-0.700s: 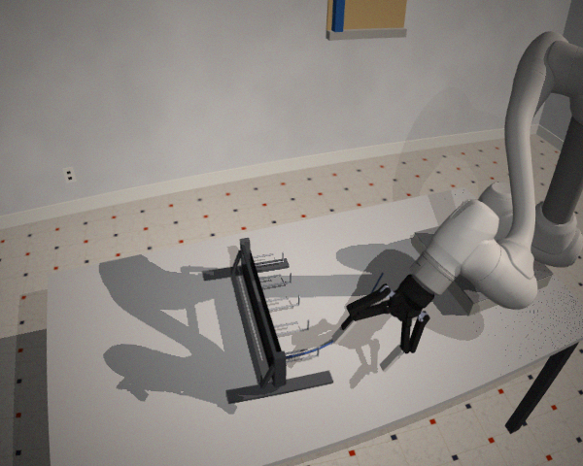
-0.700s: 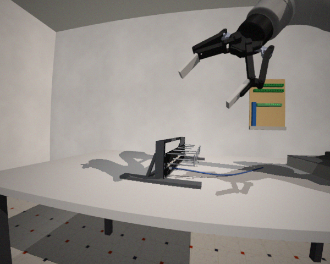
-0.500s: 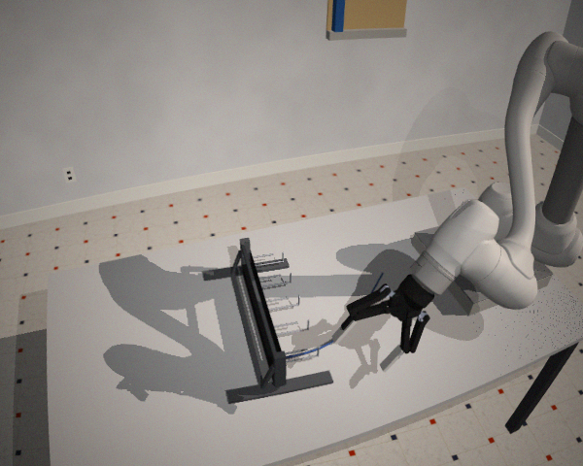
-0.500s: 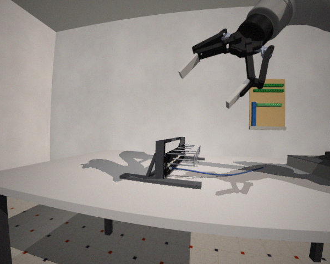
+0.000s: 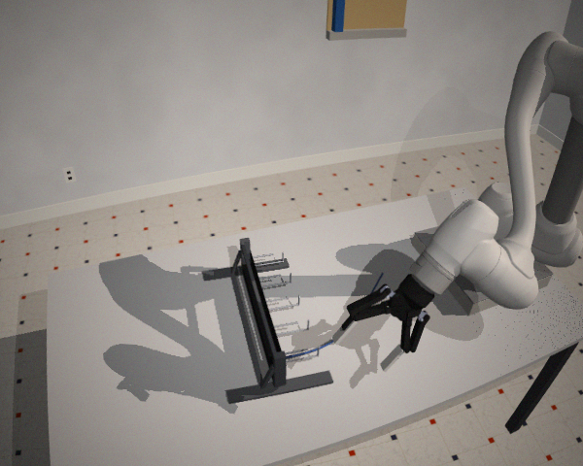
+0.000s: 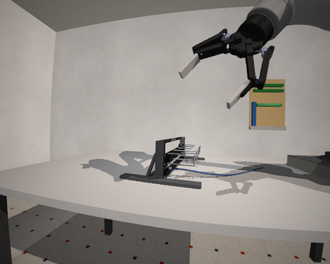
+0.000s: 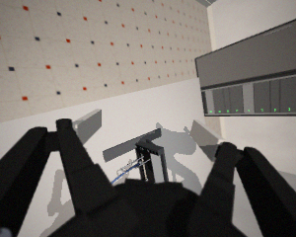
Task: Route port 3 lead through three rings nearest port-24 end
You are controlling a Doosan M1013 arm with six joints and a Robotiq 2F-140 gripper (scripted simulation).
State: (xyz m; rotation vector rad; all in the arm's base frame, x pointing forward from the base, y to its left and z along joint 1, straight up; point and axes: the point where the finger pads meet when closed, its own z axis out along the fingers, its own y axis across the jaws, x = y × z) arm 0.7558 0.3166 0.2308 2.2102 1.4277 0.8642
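Observation:
The dark rack (image 5: 258, 320) stands upright on the white table, with several wire rings (image 5: 287, 301) sticking out of its front toward the arm. The blue lead (image 6: 216, 172) leaves the panel at the rack's near end, by the nearest ring (image 5: 301, 353). It runs loosely across the table, and its free end (image 5: 378, 282) lies near the arm's base. My gripper (image 5: 377, 335) (image 6: 208, 88) is open and empty, and it hangs well above the table over the lead. The wrist view shows the rack (image 7: 150, 160) and the lead (image 7: 125, 172) far below, between my fingers.
The arm's base block (image 6: 310, 164) sits on the table's right side. The table's front edge (image 5: 432, 406) is near the rack's foot (image 5: 282, 386). A tan board (image 6: 267, 103) hangs on the wall. A grey cabinet (image 7: 254, 74) shows in the wrist view.

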